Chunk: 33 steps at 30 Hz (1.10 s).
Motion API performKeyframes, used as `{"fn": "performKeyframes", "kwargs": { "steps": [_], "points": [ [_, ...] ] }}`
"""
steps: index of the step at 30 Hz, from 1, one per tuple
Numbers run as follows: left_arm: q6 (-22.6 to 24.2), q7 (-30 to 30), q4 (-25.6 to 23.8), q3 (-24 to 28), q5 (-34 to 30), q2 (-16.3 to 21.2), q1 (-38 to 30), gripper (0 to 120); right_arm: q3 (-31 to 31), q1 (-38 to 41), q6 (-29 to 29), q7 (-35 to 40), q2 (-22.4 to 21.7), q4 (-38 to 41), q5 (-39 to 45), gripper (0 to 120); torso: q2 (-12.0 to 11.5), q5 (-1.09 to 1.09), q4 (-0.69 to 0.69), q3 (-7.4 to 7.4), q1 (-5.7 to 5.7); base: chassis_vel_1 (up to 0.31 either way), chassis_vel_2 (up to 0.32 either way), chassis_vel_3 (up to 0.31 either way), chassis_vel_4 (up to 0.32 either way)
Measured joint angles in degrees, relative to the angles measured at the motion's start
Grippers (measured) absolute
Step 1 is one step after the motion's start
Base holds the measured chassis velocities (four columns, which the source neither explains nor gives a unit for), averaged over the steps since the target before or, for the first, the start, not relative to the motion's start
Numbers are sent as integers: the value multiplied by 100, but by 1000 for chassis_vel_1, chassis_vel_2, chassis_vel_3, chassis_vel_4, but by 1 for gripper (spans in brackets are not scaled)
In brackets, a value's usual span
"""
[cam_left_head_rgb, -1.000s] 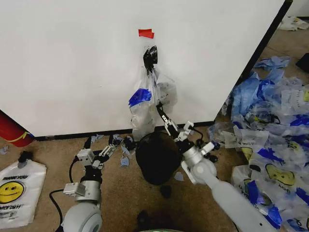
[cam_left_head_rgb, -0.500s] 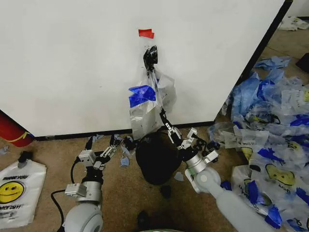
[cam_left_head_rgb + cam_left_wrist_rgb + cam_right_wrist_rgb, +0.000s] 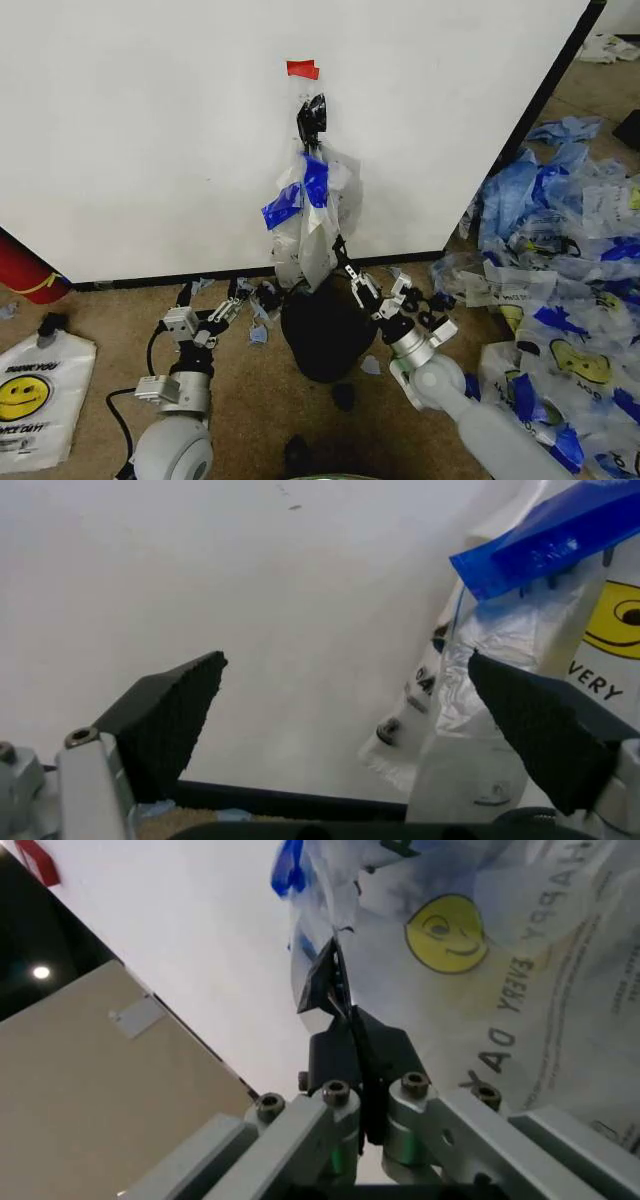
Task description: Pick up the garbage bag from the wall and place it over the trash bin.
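Right gripper (image 3: 345, 255) clamped, left gripper (image 3: 212, 300) agape.

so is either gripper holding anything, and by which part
The right gripper is shut on the garbage bag's lower edge. The left gripper is open, holding nothing.

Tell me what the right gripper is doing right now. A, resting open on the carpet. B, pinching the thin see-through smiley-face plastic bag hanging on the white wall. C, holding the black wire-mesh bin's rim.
B: the right gripper has its fingers shut on the lower part of the thin see-through smiley-face plastic bag that hangs on the white wall, above the black wire-mesh bin.
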Motion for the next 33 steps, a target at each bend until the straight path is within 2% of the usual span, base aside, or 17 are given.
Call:
{"fn": "performKeyframes", "kwargs": {
  "steps": [16, 20, 33],
  "points": [
    [2, 0, 10, -9, 6, 19, -33, 96, -28, -223, 75, 2, -197, 121, -137, 0, 0, 0, 0, 0, 0, 0, 0, 0, 0],
    [5, 0, 44, 25, -3, 21, -97, 97, 31, -401, 103, 24, -367, 245, -223, 0, 0, -1, 0, 0, 0, 0, 0, 0, 0],
    [5, -2, 17, 14, -11, 34, -74, 97, 25, -710, 176, -41, -442, 217, -492, 0, 0, -1, 0, 0, 0, 0, 0, 0, 0]
  ]
}}
